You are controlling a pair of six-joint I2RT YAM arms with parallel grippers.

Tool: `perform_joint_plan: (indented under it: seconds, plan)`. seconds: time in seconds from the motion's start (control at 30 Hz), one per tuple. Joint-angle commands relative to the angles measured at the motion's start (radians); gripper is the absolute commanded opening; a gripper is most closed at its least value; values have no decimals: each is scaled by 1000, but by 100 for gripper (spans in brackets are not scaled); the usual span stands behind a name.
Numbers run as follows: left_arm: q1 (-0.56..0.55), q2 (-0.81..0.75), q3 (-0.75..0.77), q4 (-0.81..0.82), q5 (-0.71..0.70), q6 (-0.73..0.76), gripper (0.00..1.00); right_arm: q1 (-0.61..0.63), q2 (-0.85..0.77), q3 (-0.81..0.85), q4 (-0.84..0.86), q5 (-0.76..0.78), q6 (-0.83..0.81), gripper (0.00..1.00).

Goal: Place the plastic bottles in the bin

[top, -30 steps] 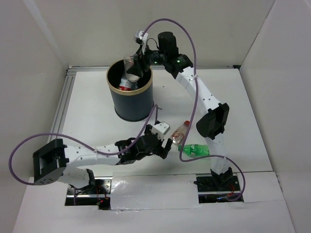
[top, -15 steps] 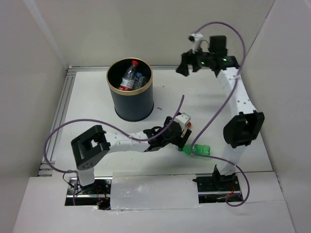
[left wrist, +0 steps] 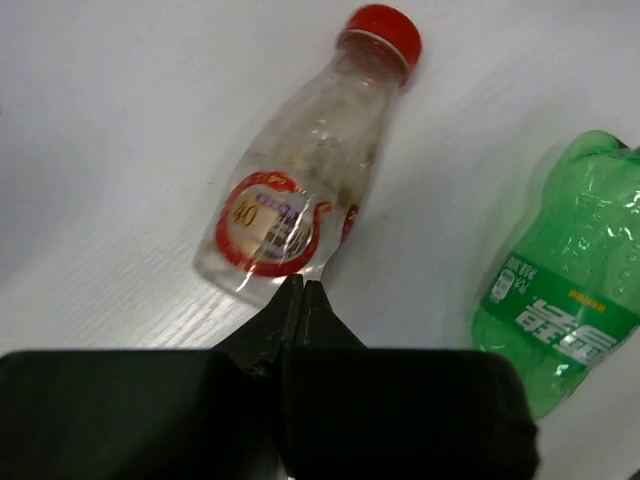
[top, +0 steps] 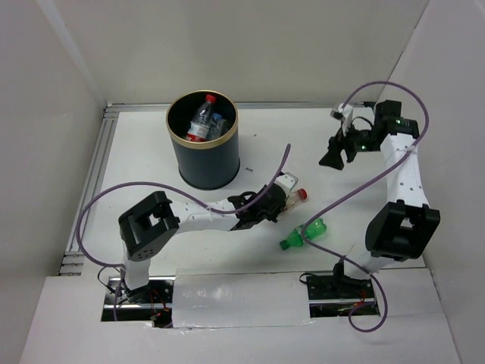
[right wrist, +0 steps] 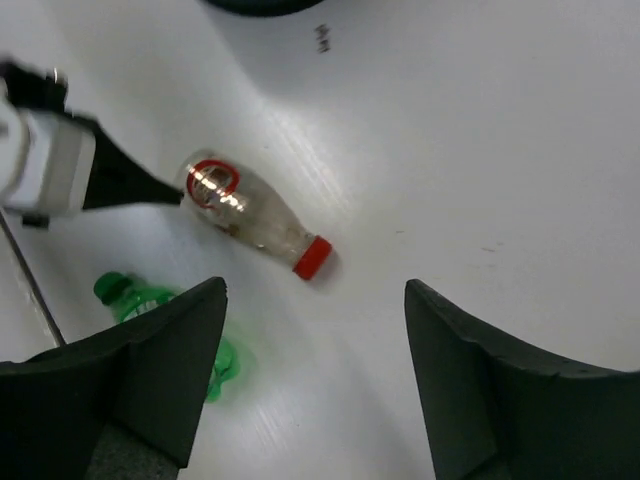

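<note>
A clear plastic bottle [left wrist: 300,190] with a red cap and red label lies on its side on the white table, also visible in the top view [top: 294,198] and right wrist view [right wrist: 250,215]. My left gripper [left wrist: 302,286] is shut with nothing between its fingers, and its tips touch the bottle's base. A green bottle [top: 303,233] lies just to the right [left wrist: 560,300]. The dark bin [top: 203,165] with a gold rim stands at the back left, with bottles [top: 201,121] inside. My right gripper [right wrist: 315,290] hangs open above the table at the right [top: 331,158], holding nothing.
White walls enclose the table on the left, back and right. A metal rail [top: 95,174] runs along the left edge. Purple cables [top: 356,186] loop off both arms, one crossing over the green bottle. Both arm bases sit at the near edge.
The right arm swung from over the bin to the right side, leaving a bottle in the bin. The left arm reached right and its gripper shut. The green bottle shifted.
</note>
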Motion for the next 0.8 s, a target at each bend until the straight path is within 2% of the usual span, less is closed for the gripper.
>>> perform_joint_plan:
  seconds: [0.0,0.13,0.17,0.2,0.23,0.27,0.3,0.43,0.6,0.77]
  plan:
    - [25,-171,9,-11,-16,75,0,11,-69,-105,-185,-39,-288,80]
    - [53,-227,19,-23,16,125,0,11,-125,-185,-142,-29,-302,87]
    - [64,-227,6,-12,30,137,6,11,-139,-196,-113,-29,-288,89]
    - [73,-227,6,-1,55,151,34,11,-139,-196,-104,-29,-277,90]
    - [73,-213,6,-1,73,174,53,23,-139,-211,-104,-38,-277,92]
    - [84,-199,6,12,91,189,67,24,-139,-223,-93,-38,-277,93]
    - [84,-181,19,13,127,220,75,34,-139,-224,-93,-38,-264,94]
    - [95,-28,151,-53,214,305,78,43,-150,-256,-73,-28,-250,97]
    - [104,84,200,-90,311,341,80,43,-170,-276,-53,-18,-231,99]
    - [104,195,265,-144,288,352,80,43,-199,-308,-35,0,-221,99]
